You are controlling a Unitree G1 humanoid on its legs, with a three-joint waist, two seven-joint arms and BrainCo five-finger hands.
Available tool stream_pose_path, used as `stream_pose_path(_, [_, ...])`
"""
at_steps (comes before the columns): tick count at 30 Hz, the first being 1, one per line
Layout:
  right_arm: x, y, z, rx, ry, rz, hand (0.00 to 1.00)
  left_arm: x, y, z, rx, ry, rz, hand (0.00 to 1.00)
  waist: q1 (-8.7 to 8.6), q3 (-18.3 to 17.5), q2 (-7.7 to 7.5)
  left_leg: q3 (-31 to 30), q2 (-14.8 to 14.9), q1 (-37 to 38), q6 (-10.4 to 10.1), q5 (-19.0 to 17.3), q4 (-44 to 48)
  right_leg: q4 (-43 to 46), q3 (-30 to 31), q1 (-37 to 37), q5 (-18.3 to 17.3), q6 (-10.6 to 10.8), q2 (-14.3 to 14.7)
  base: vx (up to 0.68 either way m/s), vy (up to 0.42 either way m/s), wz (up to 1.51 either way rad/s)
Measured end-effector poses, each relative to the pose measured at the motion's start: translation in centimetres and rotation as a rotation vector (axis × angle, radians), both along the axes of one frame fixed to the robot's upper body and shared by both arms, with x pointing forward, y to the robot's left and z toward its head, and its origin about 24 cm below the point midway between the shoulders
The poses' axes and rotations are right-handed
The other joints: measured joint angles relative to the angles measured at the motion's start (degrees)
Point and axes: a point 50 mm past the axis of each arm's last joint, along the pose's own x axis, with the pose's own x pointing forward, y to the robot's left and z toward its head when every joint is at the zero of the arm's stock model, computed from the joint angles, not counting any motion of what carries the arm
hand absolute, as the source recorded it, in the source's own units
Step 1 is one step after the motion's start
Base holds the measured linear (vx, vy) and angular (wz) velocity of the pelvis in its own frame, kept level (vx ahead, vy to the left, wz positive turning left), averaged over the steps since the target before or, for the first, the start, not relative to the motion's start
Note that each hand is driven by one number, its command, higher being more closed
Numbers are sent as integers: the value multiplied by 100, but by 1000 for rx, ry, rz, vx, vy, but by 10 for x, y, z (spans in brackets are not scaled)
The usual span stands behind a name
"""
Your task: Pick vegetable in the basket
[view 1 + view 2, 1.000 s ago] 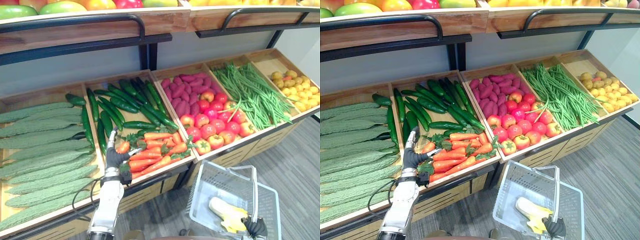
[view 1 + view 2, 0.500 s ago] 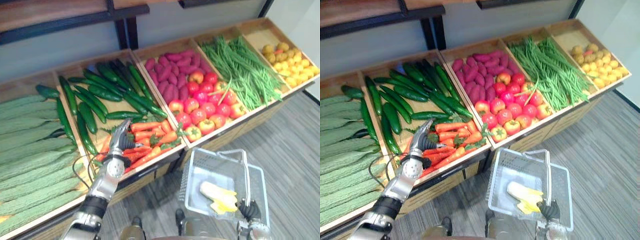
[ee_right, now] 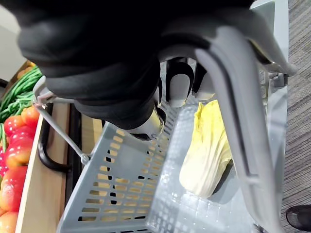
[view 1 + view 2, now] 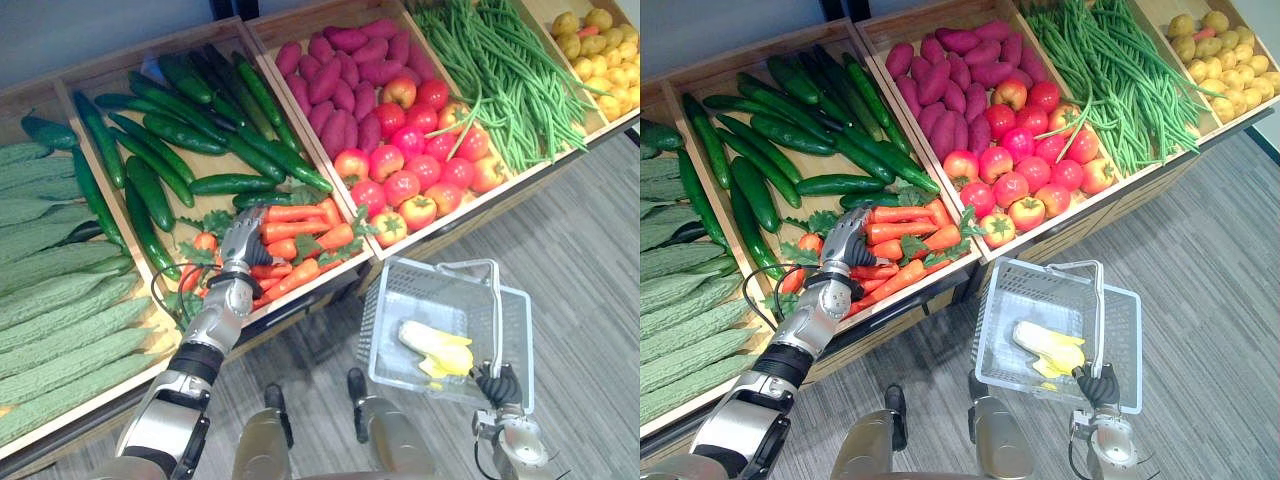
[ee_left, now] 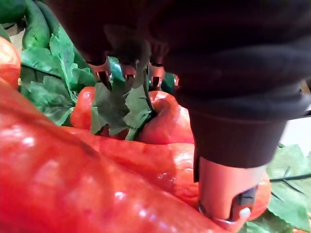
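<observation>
Orange carrots with green tops (image 4: 300,240) lie in a pile at the front of a wooden bin. My left hand (image 4: 240,248) is down on the pile's left part. Its fingers (image 5: 104,73) curl over the far side of one carrot (image 5: 165,121), among the leaves, and the thumb (image 5: 223,194) presses on the near side. Lower right, my right hand (image 4: 497,385) is shut on the handle (image 3: 233,97) of a grey plastic basket (image 4: 400,300), which hangs above the floor. A pale yellow leafy vegetable (image 4: 435,345) lies inside the basket.
Cucumbers (image 4: 160,150) share the bin behind the carrots. Bumpy bitter gourds (image 4: 60,310) fill the bin to the left. To the right come purple sweet potatoes (image 4: 340,75), tomatoes (image 4: 410,180), green beans (image 4: 510,80) and small yellow produce (image 4: 600,50). Grey floor (image 4: 590,260) runs below the stand.
The camera has tipped down, so the upper shelf has left the picture. My left hand moved right onto the carrot pile and its straight fingers have curled down. The basket hand holds as before.
</observation>
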Motion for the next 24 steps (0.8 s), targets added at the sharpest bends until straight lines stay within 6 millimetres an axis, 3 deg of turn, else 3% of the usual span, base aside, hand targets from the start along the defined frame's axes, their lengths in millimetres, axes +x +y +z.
stream_pose_path(14, [0, -1, 1, -4, -13, -3, 100, -1, 12, 5, -19, -20, 31, 100, -52, 47, 46, 6, -55, 300, -99, 164, -464, -110, 1, 132, 1, -1, -9, 3, -3, 0])
stream_pose_path(24, [-5, 4, -3, 19, -2, -13, 100, -24, 49, 46, -109, -284, 205, 100, -158, 62, 69, -117, -130, 608, -116, 353, -761, -213, -44, 312, 0, -2, -26, 31, -6, 3])
